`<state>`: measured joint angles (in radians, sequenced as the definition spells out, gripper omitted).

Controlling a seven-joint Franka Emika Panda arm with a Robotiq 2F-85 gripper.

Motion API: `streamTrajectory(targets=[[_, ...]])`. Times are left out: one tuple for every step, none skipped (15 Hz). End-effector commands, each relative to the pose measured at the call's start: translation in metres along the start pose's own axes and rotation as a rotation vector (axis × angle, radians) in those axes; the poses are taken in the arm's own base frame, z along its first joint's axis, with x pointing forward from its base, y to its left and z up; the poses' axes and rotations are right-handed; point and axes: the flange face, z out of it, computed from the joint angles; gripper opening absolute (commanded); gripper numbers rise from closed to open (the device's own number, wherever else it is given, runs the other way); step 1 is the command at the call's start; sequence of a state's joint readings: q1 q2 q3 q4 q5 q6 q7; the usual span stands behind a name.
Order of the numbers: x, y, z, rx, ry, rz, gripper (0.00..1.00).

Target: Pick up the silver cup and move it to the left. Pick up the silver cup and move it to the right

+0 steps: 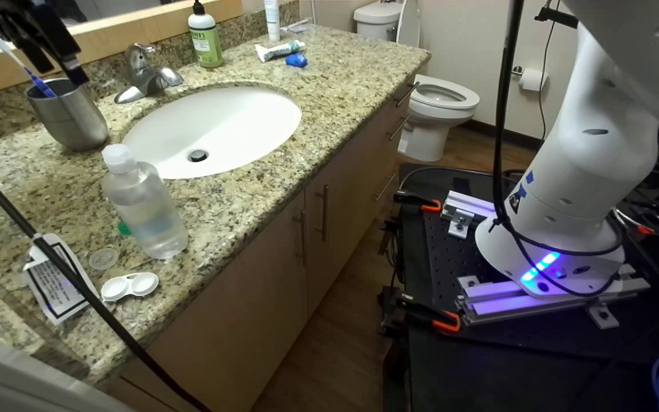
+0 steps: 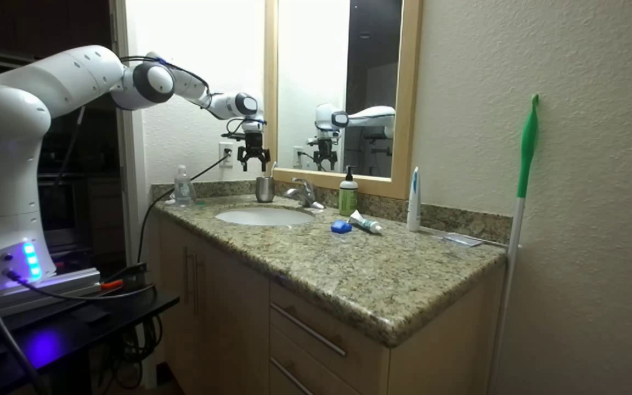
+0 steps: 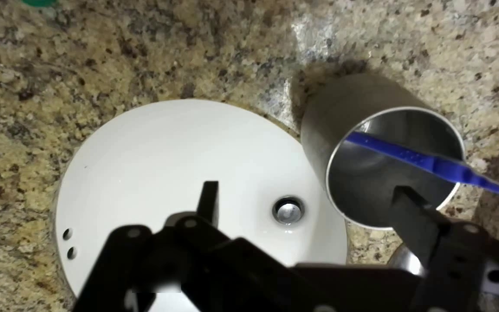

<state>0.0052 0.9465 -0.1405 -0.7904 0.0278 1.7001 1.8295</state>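
In an exterior view the silver cup [image 1: 72,120] stands at left; the rim of the oval white sink [image 1: 238,109] runs just beside it on the right, speckled granite table [image 1: 26,174] spreads below it, front edge well apart. Cup upright, long axis vertical, mouth up, blue toothbrush [image 3: 431,164] leaning out toward the right of the wrist view; dull metal wall, rounded base. The gripper [image 2: 254,167] hangs above the table, fingers apart, one overlapping the cup's mouth in the wrist view.
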Motion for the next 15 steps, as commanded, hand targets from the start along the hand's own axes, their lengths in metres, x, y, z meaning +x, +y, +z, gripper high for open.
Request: streamTrajectory(targets=[[-0.003, 0.000, 0.005, 0.000, 0.002, -0.002, 1.00], [-0.003, -0.001, 0.007, 0.000, 0.003, -0.002, 1.00], [0.000, -0.003, 0.013, 0.000, 0.012, 0.003, 1.00], [0.001, -0.005, 0.020, -0.003, 0.017, 0.009, 1.00], [0.002, -0.006, 0.026, -0.008, 0.024, 0.006, 1.00], [0.002, -0.007, 0.030, -0.004, 0.032, 0.000, 1.00], [0.000, -0.002, 0.020, -0.014, 0.014, 0.002, 1.00], [0.001, -0.003, 0.027, -0.021, 0.020, 0.003, 1.00], [0.001, -0.003, 0.031, -0.026, 0.022, 0.003, 1.00], [0.001, -0.003, 0.033, -0.027, 0.023, 0.003, 1.00], [0.000, -0.004, 0.030, -0.015, 0.018, -0.013, 1.00], [0.000, -0.005, 0.039, -0.028, 0.037, 0.008, 1.00], [0.000, -0.006, 0.044, -0.028, 0.047, 0.034, 1.00], [0.000, -0.003, 0.035, -0.030, 0.025, 0.010, 1.00], [0.000, -0.003, 0.039, -0.034, 0.028, 0.017, 1.00]])
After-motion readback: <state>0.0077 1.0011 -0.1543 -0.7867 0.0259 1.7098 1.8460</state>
